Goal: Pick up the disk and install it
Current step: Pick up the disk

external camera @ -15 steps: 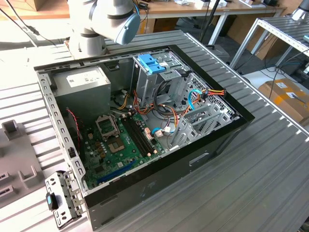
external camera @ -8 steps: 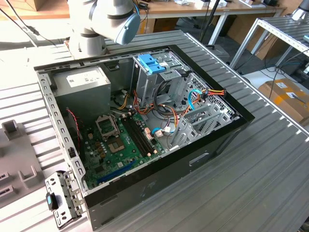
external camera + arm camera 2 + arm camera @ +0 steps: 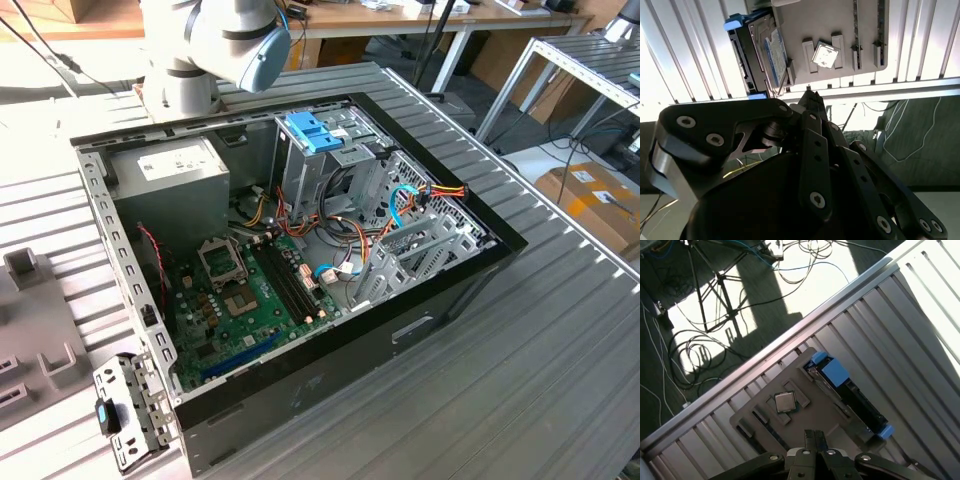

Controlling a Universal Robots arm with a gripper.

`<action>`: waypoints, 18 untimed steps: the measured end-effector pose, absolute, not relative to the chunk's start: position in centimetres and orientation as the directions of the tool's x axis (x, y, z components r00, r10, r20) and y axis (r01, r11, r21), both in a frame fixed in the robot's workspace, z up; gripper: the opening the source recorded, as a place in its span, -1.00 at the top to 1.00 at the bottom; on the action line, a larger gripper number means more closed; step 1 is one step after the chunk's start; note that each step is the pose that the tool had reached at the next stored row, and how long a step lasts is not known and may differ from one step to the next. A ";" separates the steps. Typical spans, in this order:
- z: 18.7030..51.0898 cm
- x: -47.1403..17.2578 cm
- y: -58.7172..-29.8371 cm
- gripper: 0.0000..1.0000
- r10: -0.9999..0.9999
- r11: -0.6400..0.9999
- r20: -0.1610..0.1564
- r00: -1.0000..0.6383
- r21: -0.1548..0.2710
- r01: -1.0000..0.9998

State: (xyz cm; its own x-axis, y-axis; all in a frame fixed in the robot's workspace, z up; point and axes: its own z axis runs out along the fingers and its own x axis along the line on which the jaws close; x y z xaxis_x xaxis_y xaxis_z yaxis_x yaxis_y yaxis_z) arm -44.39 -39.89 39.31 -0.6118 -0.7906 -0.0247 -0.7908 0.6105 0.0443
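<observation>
1. One gripper, fingers pressed together on nothing, hangs over the desk in both wrist views.
2. Near its tip we see a grey tray. The disk stands on edge in a slot at the tray's side, with blue rails at its ends, apart from the gripper.
3. A chip lies in a tray pocket near the disk.
4. In the exterior view, the open case sits on the desk, with a blue bracket on its drive cage.
5. We judge the pick-up not yet begun. A grasp calls for spreading the fingers and squaring them across the disk's thin sides.
</observation>
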 end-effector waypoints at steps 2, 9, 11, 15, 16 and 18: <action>39.3 -44.4 -39.9 0.79 -0.798 0.600 -0.025 -0.602 0.044 -0.799; 39.3 -44.4 -39.9 0.79 -0.822 0.568 -0.025 -0.570 0.044 -0.822; 39.3 -44.4 -39.9 0.79 -0.828 0.559 -0.025 -0.560 0.044 -0.828; 39.3 -44.4 -39.9 0.79 -0.839 0.543 -0.025 -0.544 0.044 -0.839; 39.3 -44.4 -39.9 0.79 -0.841 0.539 -0.025 -0.541 0.044 -0.841; 39.3 -44.4 -39.9 0.79 -0.846 0.532 -0.025 -0.533 0.044 -0.846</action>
